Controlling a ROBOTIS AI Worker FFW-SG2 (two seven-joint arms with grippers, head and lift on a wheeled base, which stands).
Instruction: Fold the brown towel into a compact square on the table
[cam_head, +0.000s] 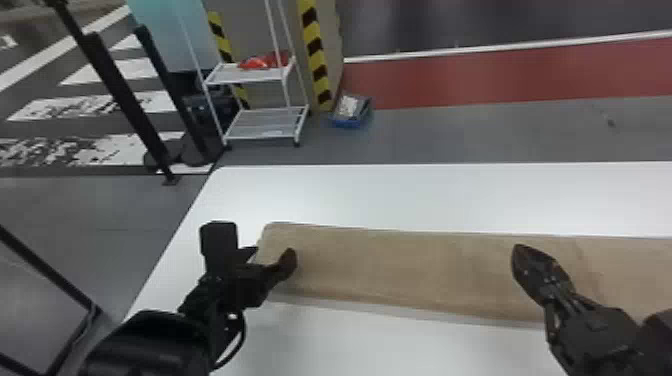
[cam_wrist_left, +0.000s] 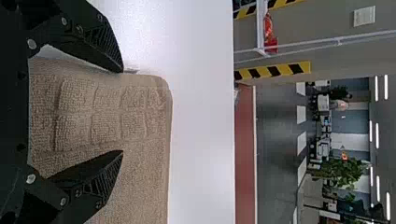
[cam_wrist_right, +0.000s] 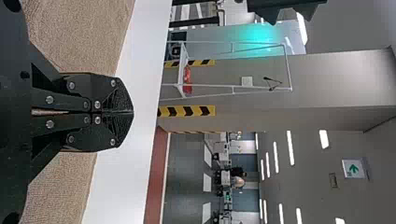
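Our left gripper (cam_head: 275, 252) is spread wide, right gripper (cam_head: 518, 250) pressed together, over long nubbly towel (cam_head: 400, 267) near tabletop's (cam_head: 400, 200) left edge

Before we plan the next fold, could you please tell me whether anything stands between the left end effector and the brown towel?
Nothing visible stands in the way: the left end effector is open at the left end of the brown towel, which already lies on the white table.
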